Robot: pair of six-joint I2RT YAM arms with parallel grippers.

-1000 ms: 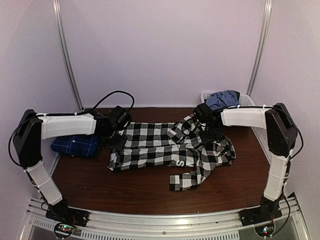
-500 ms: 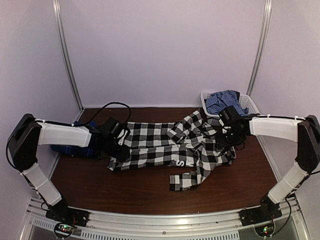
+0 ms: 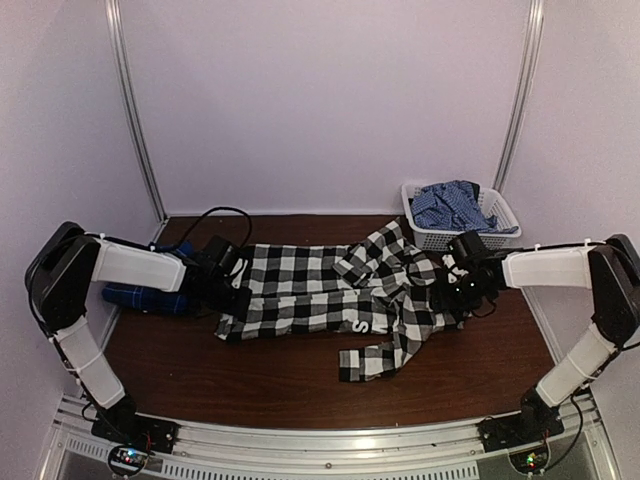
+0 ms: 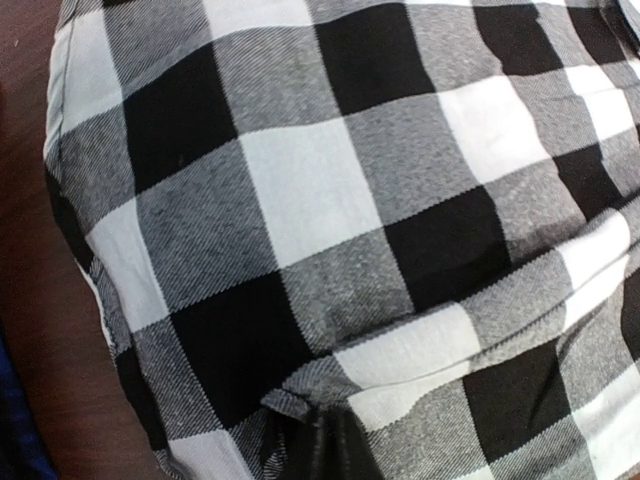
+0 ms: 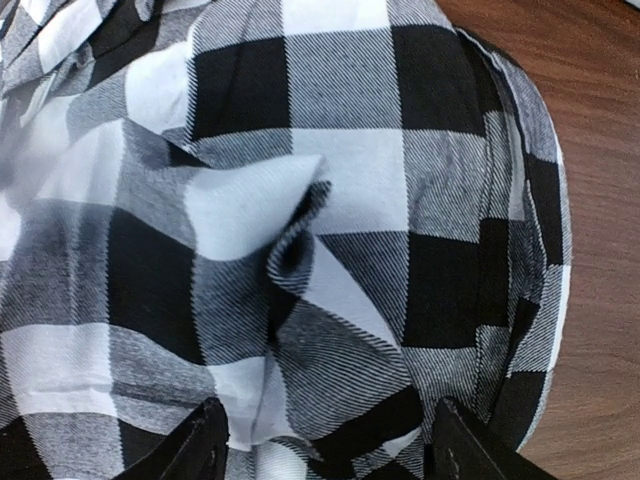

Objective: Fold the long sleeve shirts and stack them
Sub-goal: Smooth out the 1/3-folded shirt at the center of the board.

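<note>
Two grippers are meeting one black-and-white checked shirt [image 3: 320, 290] at opposite ends. It is lying spread across the middle of the brown table [image 3: 280, 390], its left half fairly flat, its right half rumpled, and one sleeve [image 3: 375, 358] trailing toward the near edge.

The left gripper [image 3: 228, 296] is resting at the shirt's left hem. In the wrist view its dark fingers [image 4: 322, 452] are appearing drawn together on a small raised pleat of cloth. The right gripper [image 3: 456, 290] is sitting over the rumpled end, its fingers [image 5: 205, 440] standing wide apart, straddling a crumpled ridge and gripping nothing.

A folded blue plaid shirt [image 3: 140, 297] is lying near the table's left edge, partly under the left arm. A white basket [image 3: 500, 225] at the back right is holding blue checked cloth [image 3: 450, 203].

Judged from the drape, the fabric is behaving as light, soft and limp: it is likely to sag and slide rather than keep any shape, though the woven surface should be giving the pads fair friction. Hems and seamed edges are offering the best hold, because a mid-panel pinch is likely to bunch the cloth.
</note>
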